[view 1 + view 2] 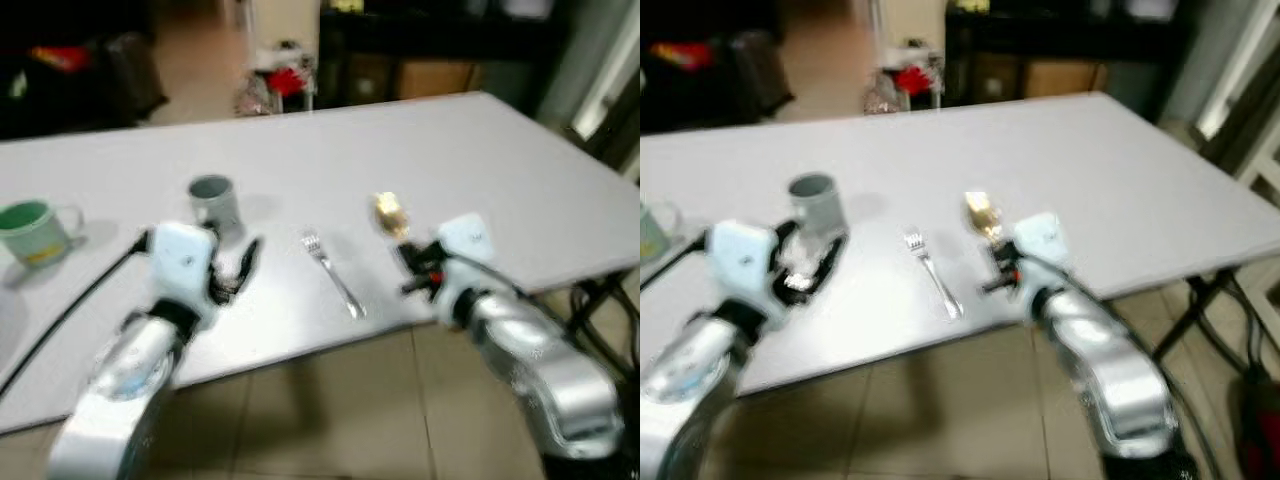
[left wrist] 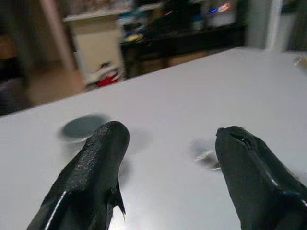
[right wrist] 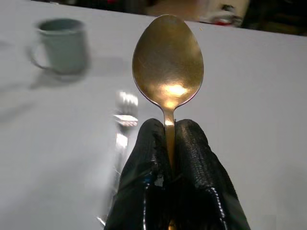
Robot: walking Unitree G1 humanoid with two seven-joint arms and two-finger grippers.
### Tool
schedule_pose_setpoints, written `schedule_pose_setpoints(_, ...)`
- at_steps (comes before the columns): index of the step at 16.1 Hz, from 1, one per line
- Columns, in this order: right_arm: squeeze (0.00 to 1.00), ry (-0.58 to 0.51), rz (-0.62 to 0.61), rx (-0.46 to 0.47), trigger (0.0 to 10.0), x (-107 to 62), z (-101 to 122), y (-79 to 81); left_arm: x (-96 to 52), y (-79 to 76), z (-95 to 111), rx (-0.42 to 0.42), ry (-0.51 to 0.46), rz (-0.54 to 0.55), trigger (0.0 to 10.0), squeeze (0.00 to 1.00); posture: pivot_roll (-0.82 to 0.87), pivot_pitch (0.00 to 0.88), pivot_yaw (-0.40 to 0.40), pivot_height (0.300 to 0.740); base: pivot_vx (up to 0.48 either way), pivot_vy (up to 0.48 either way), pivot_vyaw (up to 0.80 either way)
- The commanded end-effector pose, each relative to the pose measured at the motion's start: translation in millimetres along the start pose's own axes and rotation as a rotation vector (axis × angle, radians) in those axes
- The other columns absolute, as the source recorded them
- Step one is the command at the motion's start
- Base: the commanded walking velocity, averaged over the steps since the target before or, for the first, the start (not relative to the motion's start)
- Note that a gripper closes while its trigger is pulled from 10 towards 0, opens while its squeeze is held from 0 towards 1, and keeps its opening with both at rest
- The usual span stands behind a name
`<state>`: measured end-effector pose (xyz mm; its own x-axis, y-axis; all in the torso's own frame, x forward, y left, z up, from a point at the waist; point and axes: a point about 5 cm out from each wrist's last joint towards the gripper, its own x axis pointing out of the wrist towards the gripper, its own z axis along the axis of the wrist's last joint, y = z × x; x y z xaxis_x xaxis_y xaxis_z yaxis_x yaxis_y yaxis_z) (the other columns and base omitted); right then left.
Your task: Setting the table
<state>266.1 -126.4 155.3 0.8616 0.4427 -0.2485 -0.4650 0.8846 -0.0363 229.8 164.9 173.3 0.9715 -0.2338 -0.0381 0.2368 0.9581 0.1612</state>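
A gold spoon (image 3: 168, 62) sticks out from my right gripper (image 3: 169, 132), which is shut on its handle; the spoon's bowl (image 1: 389, 213) hovers over the white table (image 1: 400, 150) just right of a silver fork (image 1: 334, 272). The fork lies flat near the table's front edge. A grey mug (image 1: 213, 201) stands behind my left gripper (image 1: 238, 275), whose fingers (image 2: 91, 167) are open with nothing between them, well above the table to the left of the fork.
A green mug (image 1: 34, 231) stands at the table's left end. A black cable (image 1: 60, 320) runs across the front left of the table. Dark furniture and red items (image 1: 285, 80) lie on the floor beyond the table. Table legs (image 1: 590, 300) show at right.
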Motion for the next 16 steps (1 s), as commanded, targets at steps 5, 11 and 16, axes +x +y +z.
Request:
schedule_pose_setpoints(5,0.0,0.126,0.012,-0.041,10.0,7.8,-15,-9.7,-4.3,-10.1,-4,0.007,0.025,-0.061,10.0,0.0,-0.03,0.0,-0.01,0.74,0.052,0.0,0.0)
schedule_pose_setpoints(11,0.0,0.18,-0.036,-0.008,10.0,59.4,-27,-13.9,-8.9,-9.7,-5,0.021,0.044,-0.154,10.0,0.0,-0.01,0.014,-0.003,0.74,0.0,0.0,0.0)
schedule_pose_setpoints(16,0.0,0.236,0.01,-0.038,10.0,92.4,-36,-3.9,-16.7,-6.4,-7,0.045,0.068,-0.204,10.0,0.0,0.01,0.039,-0.005,0.74,0.0,0.0,0.0)
